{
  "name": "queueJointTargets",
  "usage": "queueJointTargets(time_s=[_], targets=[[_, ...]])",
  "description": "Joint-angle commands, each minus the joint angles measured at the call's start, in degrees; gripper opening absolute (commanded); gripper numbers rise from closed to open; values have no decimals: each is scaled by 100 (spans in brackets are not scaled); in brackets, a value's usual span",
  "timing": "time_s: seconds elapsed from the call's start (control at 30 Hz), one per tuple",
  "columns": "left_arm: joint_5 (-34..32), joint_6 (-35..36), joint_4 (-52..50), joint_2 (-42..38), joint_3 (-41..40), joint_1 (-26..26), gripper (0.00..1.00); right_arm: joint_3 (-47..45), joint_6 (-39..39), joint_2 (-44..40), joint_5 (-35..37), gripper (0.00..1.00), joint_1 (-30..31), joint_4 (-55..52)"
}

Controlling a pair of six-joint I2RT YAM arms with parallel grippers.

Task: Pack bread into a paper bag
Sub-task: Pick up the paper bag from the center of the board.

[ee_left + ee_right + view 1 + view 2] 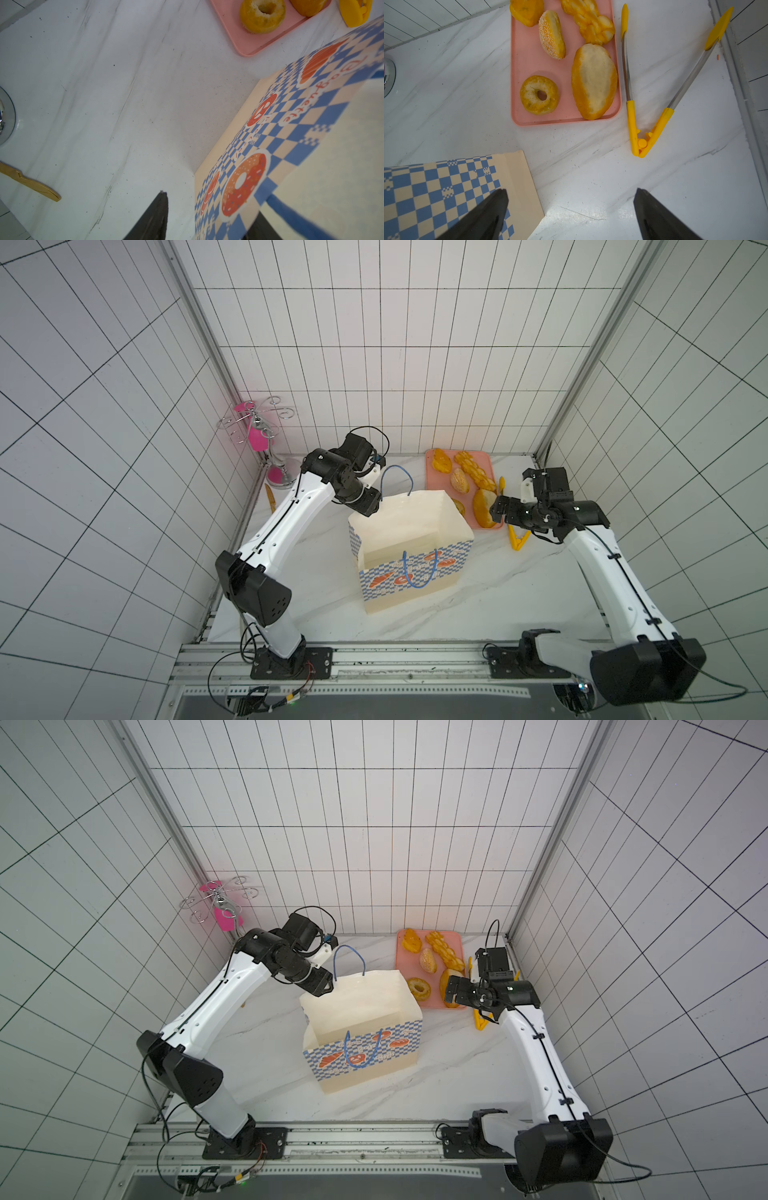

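Observation:
The paper bag (409, 539) stands open-topped mid-table, checkered band facing front. My left gripper (372, 506) is at its rear left rim beside the blue cord handle (397, 479). In the left wrist view its jaws (212, 204) straddle the bag's wall (291, 124); one finger (160, 216) stands clear of the paper, the other is partly hidden behind it. The bread lies on the pink tray (527, 62): a ring (539, 95), a big bun (593, 81), a sesame roll (552, 34) and a braided loaf (588, 20). My right gripper (571, 190) hangs open and empty over the tray's right edge, by the big bun.
Yellow tongs (639, 124) lie open on the table right of the tray, near the right wall. A wire stand with pink parts (266, 435) occupies the back left corner, and a tan knife (31, 182) lies beside it. The tray sits against the back wall.

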Motion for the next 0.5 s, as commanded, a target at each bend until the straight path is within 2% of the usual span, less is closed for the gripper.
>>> queueJointTargets(time_s=[0.0, 0.07, 0.23, 0.4, 0.47], targets=[[-81, 50, 94, 97, -37, -57, 50, -16, 27, 49, 63, 99, 37, -110], [-102, 74, 95, 92, -27, -73, 44, -36, 24, 69, 95, 99, 36, -115], [-186, 77, 96, 127, 71, -82, 9, -34, 31, 84, 99, 99, 35, -115], [-379, 51, 86, 130, 116, -111, 0, -24, 19, 109, 160, 99, 35, -150], [-441, 9, 117, 94, 113, -117, 0, -35, 22, 118, 177, 99, 37, -159]])
